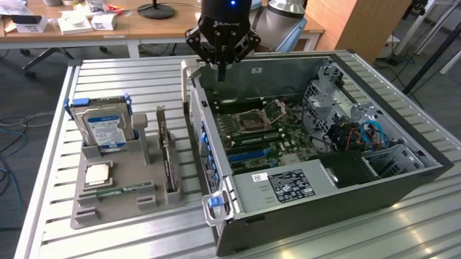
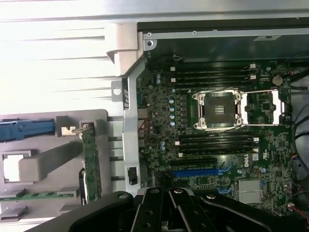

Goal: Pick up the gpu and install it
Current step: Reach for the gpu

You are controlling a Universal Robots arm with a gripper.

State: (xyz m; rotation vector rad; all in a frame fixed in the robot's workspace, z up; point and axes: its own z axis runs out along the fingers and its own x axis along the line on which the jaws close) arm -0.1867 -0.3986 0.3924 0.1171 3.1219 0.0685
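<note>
A slatted metal table [image 1: 108, 81] carries an open computer case [image 1: 346, 216] lying on its side. The case's motherboard [image 1: 259, 129] faces up, and a labelled power supply [image 1: 284, 183] sits at the near end. The arm's black gripper [image 1: 222, 73] hangs over the far rim of the case. Its jaws are pressed together with nothing between them, tips pointing down toward the board. In the wrist view the gripper [image 2: 170, 195] shows as dark linkages along the bottom edge. To the exterior view's left of the case lies a grey holder tray [image 1: 122, 178]. A hard drive [image 1: 104, 127] with a blue-white label stands upright at the tray's far end. The gpu [image 1: 169, 162] stands on edge in a slot along the tray's side nearest the case, untouched. It is well apart from the jaws, nearer the camera and further to the exterior view's left, with the case's side wall between them. The wrist view shows the gpu [image 2: 91, 164] edge-on beside that wall. A square processor [image 1: 97, 174] and a narrow green memory stick [image 1: 119, 190] lie flat in the tray.
</note>
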